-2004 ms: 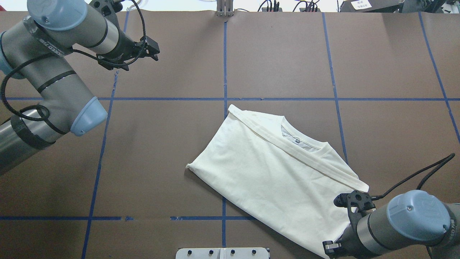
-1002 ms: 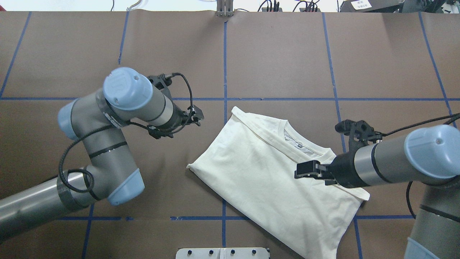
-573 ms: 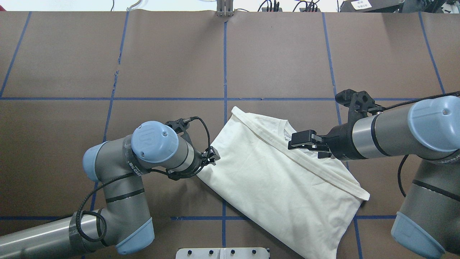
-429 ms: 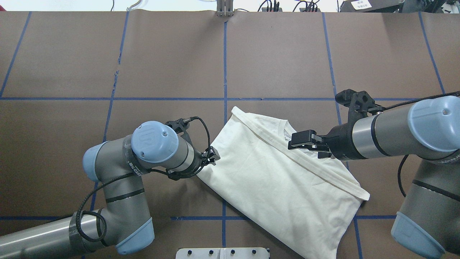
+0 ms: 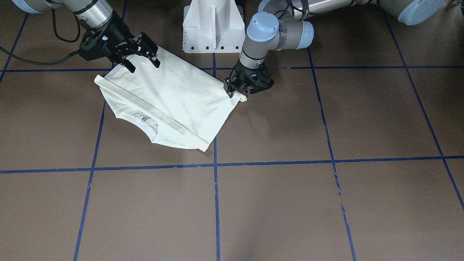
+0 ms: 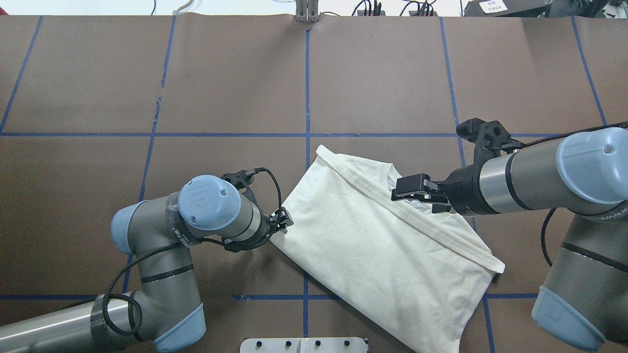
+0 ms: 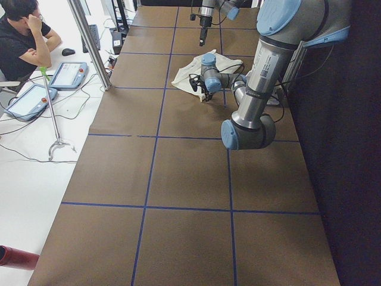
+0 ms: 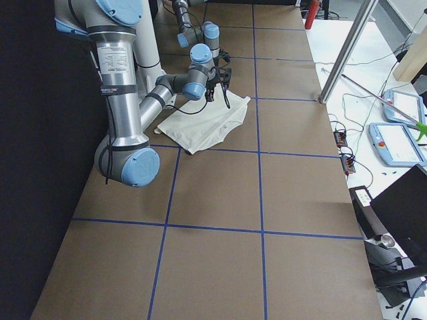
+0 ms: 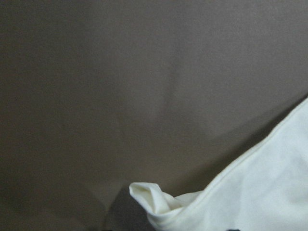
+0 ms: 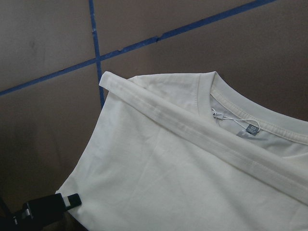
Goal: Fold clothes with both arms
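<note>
Left claw (image 5: 235, 90): jaws still apart at the bunched corner of the shirt (image 6: 373, 245). Right claw (image 6: 401, 190): jaws apart, hanging above the neckline, where you see the label (image 10: 250, 129). Note that the shirt is cream, plain side up, folded into a slanted oblong, with a narrow folded band (image 10: 202, 132) running across it below the collar. It lies on the brown table (image 6: 221, 73), near the middle, across blue tape lines (image 6: 307, 73).

The T-shirt (image 6: 378, 245) is shown as soft matt cream cloth; the worktop (image 6: 382, 73) is covered in matt brown paper.
</note>
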You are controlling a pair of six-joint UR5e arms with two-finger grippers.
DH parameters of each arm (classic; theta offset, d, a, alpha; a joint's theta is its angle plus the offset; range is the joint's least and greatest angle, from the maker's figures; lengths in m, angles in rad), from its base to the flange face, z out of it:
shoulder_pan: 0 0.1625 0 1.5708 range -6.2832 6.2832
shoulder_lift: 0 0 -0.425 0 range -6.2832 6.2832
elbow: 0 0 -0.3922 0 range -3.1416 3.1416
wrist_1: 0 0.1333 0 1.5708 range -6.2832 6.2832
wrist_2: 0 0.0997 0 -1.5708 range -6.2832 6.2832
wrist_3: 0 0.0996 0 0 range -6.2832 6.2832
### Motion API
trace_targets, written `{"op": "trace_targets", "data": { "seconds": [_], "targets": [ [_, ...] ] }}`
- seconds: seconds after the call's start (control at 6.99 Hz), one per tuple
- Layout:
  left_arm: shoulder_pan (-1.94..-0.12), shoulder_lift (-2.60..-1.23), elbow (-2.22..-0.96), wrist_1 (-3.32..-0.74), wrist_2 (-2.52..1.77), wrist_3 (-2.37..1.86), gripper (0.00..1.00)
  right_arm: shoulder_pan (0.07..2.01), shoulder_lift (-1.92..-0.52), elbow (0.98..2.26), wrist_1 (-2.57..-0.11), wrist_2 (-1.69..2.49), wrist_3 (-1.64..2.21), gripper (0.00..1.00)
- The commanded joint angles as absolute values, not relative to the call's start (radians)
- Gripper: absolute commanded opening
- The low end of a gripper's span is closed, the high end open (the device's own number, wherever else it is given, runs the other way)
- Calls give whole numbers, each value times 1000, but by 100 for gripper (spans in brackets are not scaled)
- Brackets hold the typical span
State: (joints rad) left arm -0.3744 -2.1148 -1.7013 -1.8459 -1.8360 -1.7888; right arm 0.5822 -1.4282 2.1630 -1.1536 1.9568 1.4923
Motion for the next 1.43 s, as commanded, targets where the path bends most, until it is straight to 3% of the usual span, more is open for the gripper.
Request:
{"op": "trace_targets", "data": {
  "seconds": [0.0,0.29,0.72,1.29],
  "targets": [
    [-376,-2115,-1703,-1851,-1838,-1784,0,583,-1428,2163,-1154,1957,1493,100],
    [-396,-2115,-1703,-1852,-1838,-1784,0,584,-1410,2155,-1154,1956,1493,100],
    [-570,-2141,-1639,-1856,-1839,-1680,0,589,-1401,2140,-1154,1954,1493,100],
    [-744,-2428,-1149,-2049,-1838,-1591,0,592,-1402,2138,-1154,1953,1493,100]
  ]
}}
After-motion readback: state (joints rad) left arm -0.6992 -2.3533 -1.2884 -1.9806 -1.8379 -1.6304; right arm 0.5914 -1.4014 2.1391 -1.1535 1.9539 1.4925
